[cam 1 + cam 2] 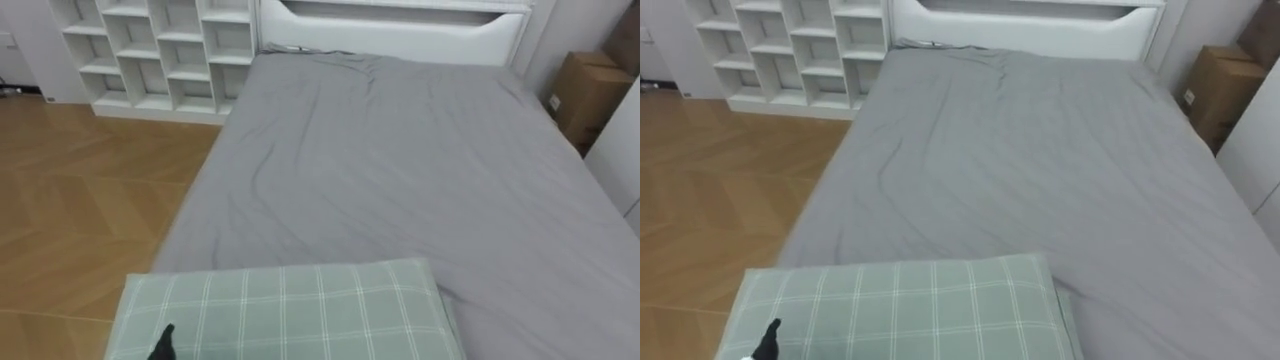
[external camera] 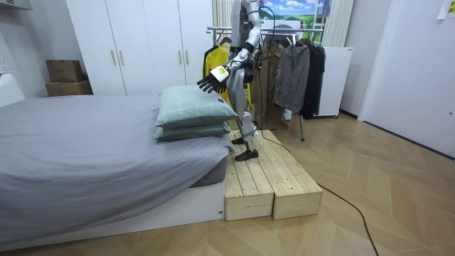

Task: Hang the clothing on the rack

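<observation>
- Grey sheet covers the bed point(image 1: 400, 170), smooth and bare of garments; no loose clothing lies on it that I can make out.
- Green checked pillows point(image 2: 193, 114) are stacked at the bed's end nearest the robot, at 6 o'clock in the eye views.
- Clothes point(image 2: 295, 75) hang on a rack point(image 2: 234, 30) behind the robot, so the task's things already sit where hanging would leave them; whether more remain, I cannot tell.
- Robot stands on a wooden platform point(image 2: 266, 181) by the bed, facing it.
- Left hand point(image 2: 210, 82) reaches over the pillows, fingers spread and holding nothing.
- Shelves point(image 1: 160, 50) stand at 11 o'clock.
</observation>
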`<state>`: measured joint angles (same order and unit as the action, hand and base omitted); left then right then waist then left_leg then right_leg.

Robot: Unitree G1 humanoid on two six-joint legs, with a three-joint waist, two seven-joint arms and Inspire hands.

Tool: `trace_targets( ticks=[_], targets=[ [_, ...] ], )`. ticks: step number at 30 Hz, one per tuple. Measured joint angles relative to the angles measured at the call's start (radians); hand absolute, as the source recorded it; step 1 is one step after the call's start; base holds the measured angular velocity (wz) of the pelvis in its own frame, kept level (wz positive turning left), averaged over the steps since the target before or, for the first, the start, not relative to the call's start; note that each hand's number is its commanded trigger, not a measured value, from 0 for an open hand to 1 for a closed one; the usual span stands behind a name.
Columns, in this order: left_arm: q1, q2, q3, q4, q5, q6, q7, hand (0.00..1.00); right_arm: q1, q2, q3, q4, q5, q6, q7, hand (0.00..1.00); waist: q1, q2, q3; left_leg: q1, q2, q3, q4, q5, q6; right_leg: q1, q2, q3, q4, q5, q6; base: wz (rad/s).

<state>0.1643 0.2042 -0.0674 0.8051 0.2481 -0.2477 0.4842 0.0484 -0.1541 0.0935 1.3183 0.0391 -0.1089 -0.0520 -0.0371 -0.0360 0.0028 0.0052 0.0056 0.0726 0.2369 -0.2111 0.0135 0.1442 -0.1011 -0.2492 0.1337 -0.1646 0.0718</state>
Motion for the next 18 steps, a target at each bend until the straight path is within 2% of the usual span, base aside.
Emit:
trace_targets(
  ticks=[2, 5, 7, 10, 12, 15, 18],
  targets=[
    [0.025, 0.000, 0.032, 0.022, -0.033, 0.000, 0.012, 0.00, 0.011, -0.008, -0.001, 0.000, 0.004, 0.000, 0.002, 0.00, 0.012, 0.008, -0.0004, 0.000, 0.000, -0.001, 0.000, 0.000, 0.000, -0.001, 0.000, 0.001, 0.001, 0.000, 0.000, -0.02],
    [0.051, 0.002, 0.108, 0.128, -0.051, -0.002, 0.015, 0.00, 0.033, -0.010, -0.029, 0.001, 0.008, 0.001, 0.003, 0.00, 0.036, 0.010, -0.0053, 0.007, 0.000, -0.002, -0.004, 0.000, 0.000, 0.008, 0.000, 0.000, 0.000, 0.000, 0.000, 0.00],
    [0.062, 0.003, 0.152, 0.195, -0.062, 0.007, 0.013, 0.00, 0.045, -0.011, -0.040, 0.001, 0.008, 0.002, 0.008, 0.00, 0.043, 0.012, -0.0055, 0.008, -0.001, -0.009, 0.000, 0.000, 0.000, 0.015, 0.000, -0.005, -0.001, 0.000, 0.000, 0.08],
    [0.099, 0.004, 0.197, 0.267, -0.079, 0.029, -0.008, 0.00, 0.049, -0.014, -0.057, 0.000, 0.009, 0.025, 0.031, 0.00, 0.056, 0.010, -0.0056, 0.006, -0.002, -0.022, -0.001, 0.000, 0.000, 0.016, 0.000, -0.004, 0.000, 0.000, 0.001, 0.08],
    [0.116, -0.002, 0.202, 0.339, -0.079, 0.063, -0.034, 0.00, 0.052, -0.016, -0.070, 0.000, 0.008, 0.038, 0.052, 0.00, 0.066, 0.010, -0.0047, 0.003, -0.002, -0.020, 0.005, -0.001, -0.001, 0.018, 0.001, -0.006, 0.001, 0.000, 0.001, 0.04],
    [0.145, -0.022, 0.202, 0.370, -0.079, 0.107, -0.096, 0.00, 0.052, -0.021, -0.077, 0.000, 0.000, 0.047, 0.066, 0.00, 0.071, 0.012, -0.0038, 0.000, -0.003, -0.025, 0.009, -0.002, -0.002, 0.019, 0.000, -0.010, 0.001, 0.000, 0.001, 0.06],
    [0.142, -0.036, 0.202, 0.397, -0.079, 0.141, -0.168, 0.00, 0.050, -0.034, -0.077, 0.000, -0.015, 0.048, 0.094, 0.00, 0.071, 0.020, -0.0023, -0.012, -0.002, -0.034, 0.026, -0.005, -0.003, 0.013, 0.002, -0.018, 0.002, -0.002, -0.001, 0.08]
  ],
)
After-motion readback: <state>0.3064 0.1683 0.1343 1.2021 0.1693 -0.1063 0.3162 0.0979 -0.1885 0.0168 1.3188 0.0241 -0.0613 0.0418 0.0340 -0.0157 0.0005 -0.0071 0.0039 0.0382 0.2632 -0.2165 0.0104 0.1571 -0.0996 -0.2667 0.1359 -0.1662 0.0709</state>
